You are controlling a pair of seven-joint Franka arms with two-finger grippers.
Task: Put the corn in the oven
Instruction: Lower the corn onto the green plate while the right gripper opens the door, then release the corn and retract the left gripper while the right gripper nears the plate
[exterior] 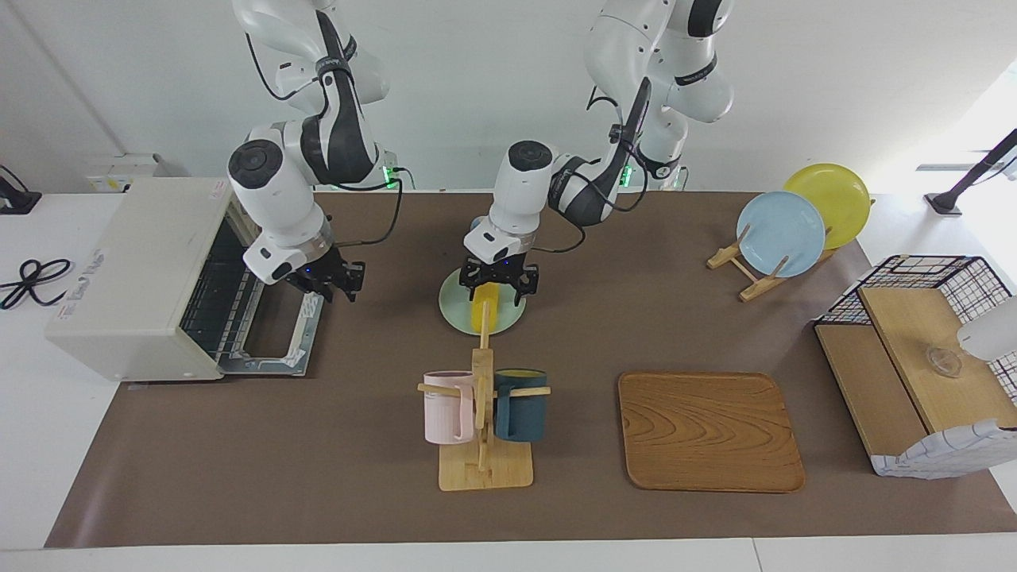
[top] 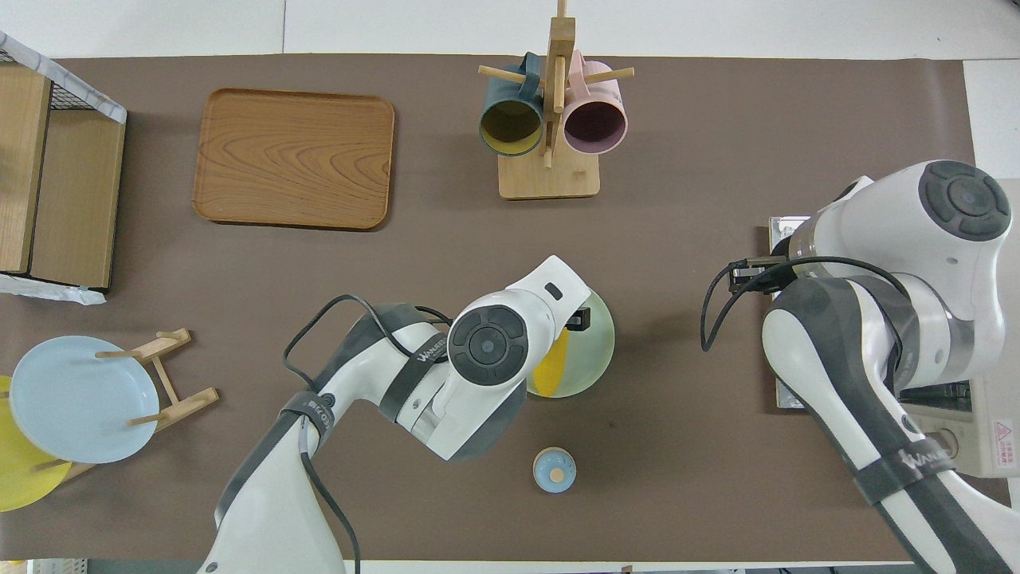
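Note:
The yellow corn (exterior: 484,312) lies on a pale green plate (exterior: 453,311) in the middle of the table, and part of it shows in the overhead view as the corn (top: 549,368). My left gripper (exterior: 500,292) hangs open just above the corn's half farther from the robots, a finger on each side, not gripping it. The cream oven (exterior: 131,274) stands at the right arm's end, its door (exterior: 274,349) folded down flat and its wire rack showing. My right gripper (exterior: 332,282) hovers over the door's edge toward the table's middle, holding nothing.
A wooden mug rack (exterior: 485,469) with a pink and a blue mug stands farther from the robots than the plate. A wooden tray (exterior: 709,431), a plate stand (exterior: 783,230) and a wire basket shelf (exterior: 922,349) fill the left arm's end. A small blue lid (top: 553,469) lies nearer the robots.

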